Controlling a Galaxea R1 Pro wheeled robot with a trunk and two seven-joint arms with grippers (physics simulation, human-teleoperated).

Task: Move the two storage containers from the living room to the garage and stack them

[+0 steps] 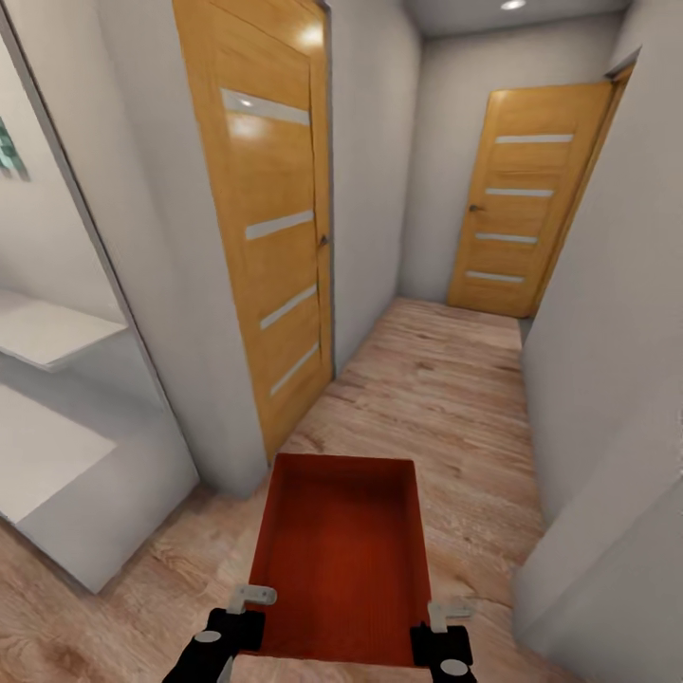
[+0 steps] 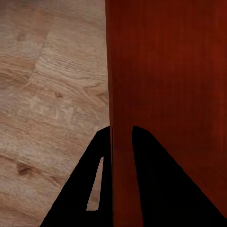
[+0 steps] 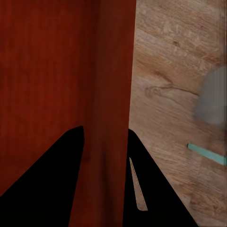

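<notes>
One orange-red storage container (image 1: 340, 555) hangs low in front of me over light wood-plank boards in a narrow hallway. It is open-topped and empty. My left gripper (image 1: 249, 607) is shut on its left wall near the closest corner, and my right gripper (image 1: 446, 617) is shut on its right wall. In the left wrist view, the container's wall (image 2: 142, 71) runs between the dark fingers of the left gripper (image 2: 122, 137). The right wrist view shows the other wall (image 3: 111, 71) pinched in the right gripper (image 3: 106, 135). The garage is out of view.
A shut wooden door (image 1: 270, 218) stands close on the left. Another wooden door (image 1: 526, 209) stands open at the end of the hallway. A white wall (image 1: 607, 379) runs close along the right. A white shelved recess (image 1: 57, 332) lies at the far left. Wood-plank boards (image 1: 446, 379) stretch ahead.
</notes>
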